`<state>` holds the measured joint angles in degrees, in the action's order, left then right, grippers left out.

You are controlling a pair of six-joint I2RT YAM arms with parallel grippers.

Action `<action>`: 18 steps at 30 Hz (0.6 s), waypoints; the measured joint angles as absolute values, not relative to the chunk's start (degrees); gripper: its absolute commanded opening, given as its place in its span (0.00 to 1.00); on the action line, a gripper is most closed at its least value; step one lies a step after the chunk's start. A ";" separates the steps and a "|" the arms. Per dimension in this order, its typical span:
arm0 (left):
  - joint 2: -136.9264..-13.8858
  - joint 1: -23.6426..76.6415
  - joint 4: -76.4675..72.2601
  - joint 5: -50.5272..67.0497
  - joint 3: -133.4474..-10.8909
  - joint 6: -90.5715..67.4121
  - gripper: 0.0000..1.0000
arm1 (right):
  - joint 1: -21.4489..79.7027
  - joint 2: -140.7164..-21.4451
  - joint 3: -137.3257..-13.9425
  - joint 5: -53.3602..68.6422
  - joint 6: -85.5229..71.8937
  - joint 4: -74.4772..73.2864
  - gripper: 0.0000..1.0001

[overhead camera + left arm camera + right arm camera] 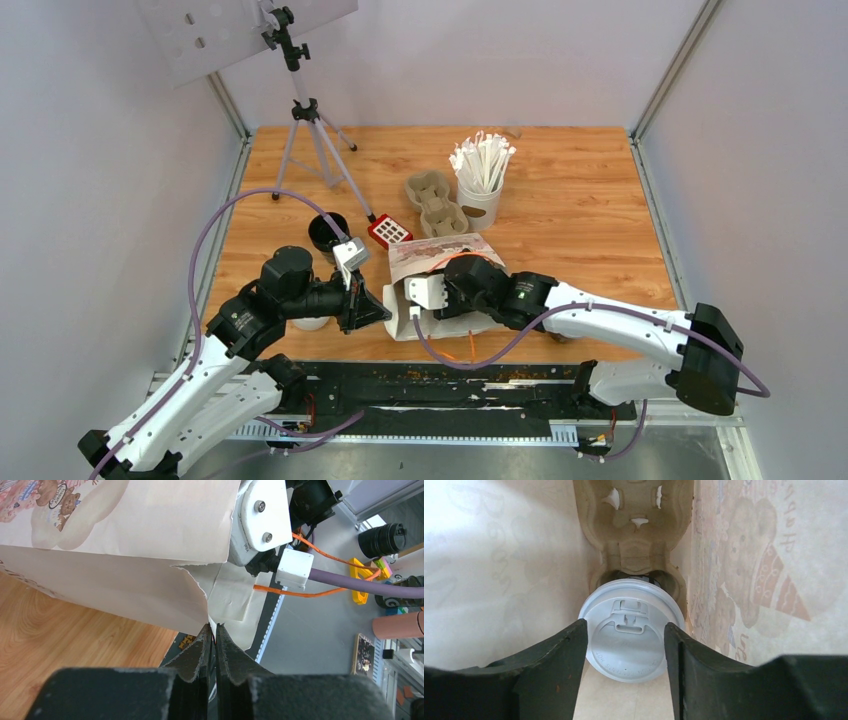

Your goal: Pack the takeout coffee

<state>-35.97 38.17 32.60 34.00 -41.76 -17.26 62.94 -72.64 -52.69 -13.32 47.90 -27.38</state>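
Right wrist alone shows the cup lying along the bag, lid toward the right pincer, grip unclear; left pincer clamps bag edge.

**Inspector:** Left arm, pose and state?

**Assessor:** It rises from the lower left of the top view with the elbow bent and the forearm levelled toward frame centre. The left tool has its jaws pressed together, pinching an edge of the paper bag.

**Inspector:** Right arm?

**Assessor:** It enters from the lower right, lying low and stretched toward centre, with the wrist at the bag's mouth. The right tool is inside the bag with its fingers spread apart. Whether the pads touch anything cannot be confirmed.
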 measured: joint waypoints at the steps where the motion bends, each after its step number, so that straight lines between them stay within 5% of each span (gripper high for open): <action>1: -35.97 38.17 32.60 34.00 -41.76 -17.26 0.13 | 62.94 -72.53 -52.69 -13.21 47.79 -27.38 0.49; 7: -35.97 38.17 32.60 34.00 -41.76 -17.26 0.13 | 62.94 -72.20 -52.69 -12.40 47.11 -27.35 0.30; 18: -35.97 38.17 32.62 34.04 -41.76 -17.26 0.13 | 62.57 -72.38 -50.70 -13.41 46.94 -24.80 0.22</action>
<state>-35.97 38.17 32.62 34.04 -41.76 -17.26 62.57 -72.38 -50.70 -13.41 46.94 -24.80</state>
